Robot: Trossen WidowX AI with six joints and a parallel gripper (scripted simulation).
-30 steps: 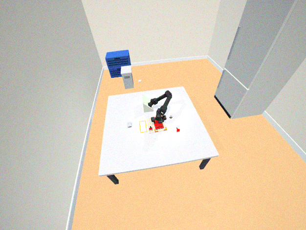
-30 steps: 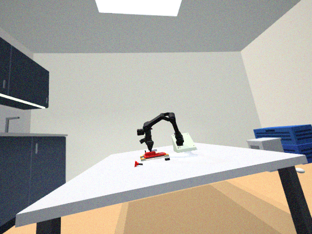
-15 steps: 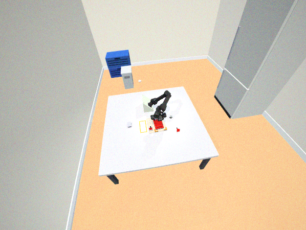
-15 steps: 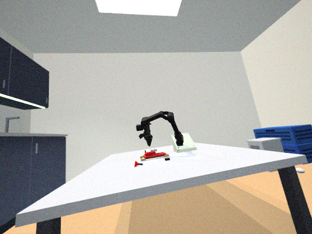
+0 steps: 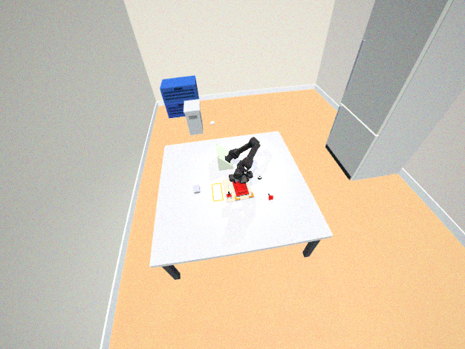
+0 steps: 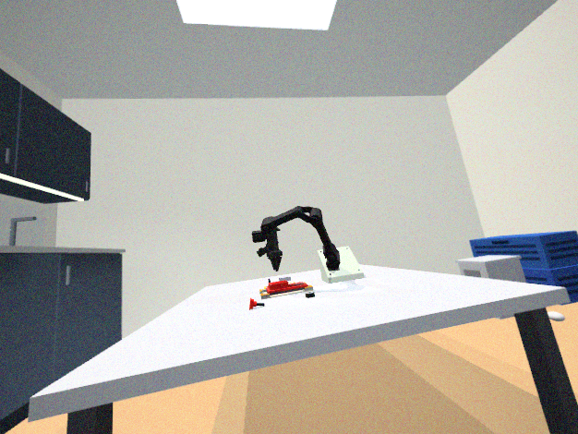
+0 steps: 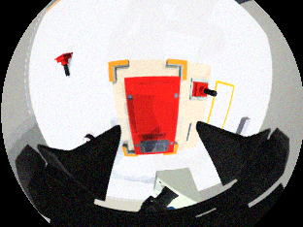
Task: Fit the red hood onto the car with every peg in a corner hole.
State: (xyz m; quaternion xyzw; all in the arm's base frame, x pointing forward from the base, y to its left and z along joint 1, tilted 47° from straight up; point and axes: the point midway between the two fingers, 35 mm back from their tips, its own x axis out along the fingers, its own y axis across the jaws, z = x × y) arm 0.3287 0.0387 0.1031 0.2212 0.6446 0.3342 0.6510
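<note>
The red hood (image 6: pixel 279 284) (image 7: pixel 152 112) lies over the deck of the red car chassis (image 6: pixel 302 285), which sits in the cream jig (image 5: pixel 228 185) (image 7: pixel 187 113) with orange corners. Small grey spots, which look like peg tops, show near the four corners of the red shell in the wrist view. It looks level, but full seating is too small to confirm. A dark grey part shows at its near end. The engine block is not clearly visible. My gripper (image 6: pixel 276 269) (image 7: pixel 159 127) is open and empty, above the car with a gap between fingertips and hood.
A red part with a black stem (image 5: pixel 270 197) (image 6: pixel 252 304) (image 7: pixel 63 58) lies beside the jig. Another red part (image 5: pixel 229 195) (image 7: pixel 198 89) stands in the jig's side holder. A yellow outline (image 7: pixel 225 83), a grey block (image 5: pixel 196 188), a small black part (image 6: pixel 309 295) and a pale slanted panel (image 5: pixel 224 164) are nearby.
</note>
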